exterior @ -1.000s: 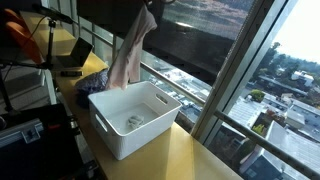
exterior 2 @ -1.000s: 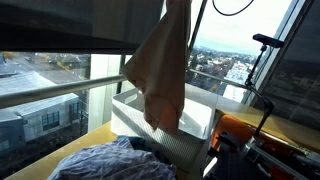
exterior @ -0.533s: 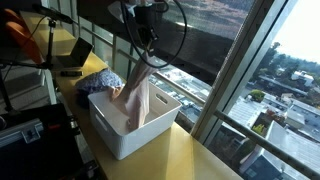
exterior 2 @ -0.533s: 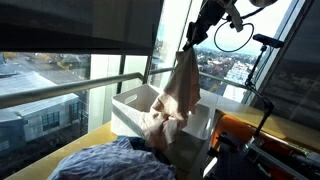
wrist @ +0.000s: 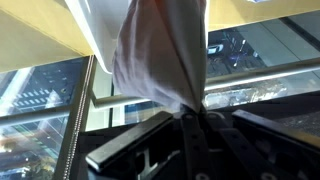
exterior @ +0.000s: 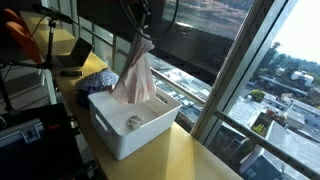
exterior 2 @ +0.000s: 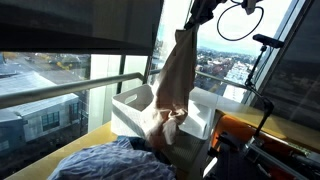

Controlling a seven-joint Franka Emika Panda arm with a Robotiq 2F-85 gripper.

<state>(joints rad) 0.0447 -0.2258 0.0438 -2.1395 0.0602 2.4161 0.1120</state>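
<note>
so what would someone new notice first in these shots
A long pinkish-beige cloth hangs pinched in the gripper, reaching down to the white rectangular plastic bin on the yellow counter. Beside the bin lies a crumpled blue fabric heap. Behind it all, the tall windows show a city far below.

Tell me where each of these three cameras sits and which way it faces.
An exterior view: high beside the counter, looking down at the white bin by the window; the gripper holds a cloth over it.
An exterior view: low behind a blue heap, facing the window; gripper at top.
Wrist view: rides behind the gripper, looking down the cloth.
All share the cloth.
</note>
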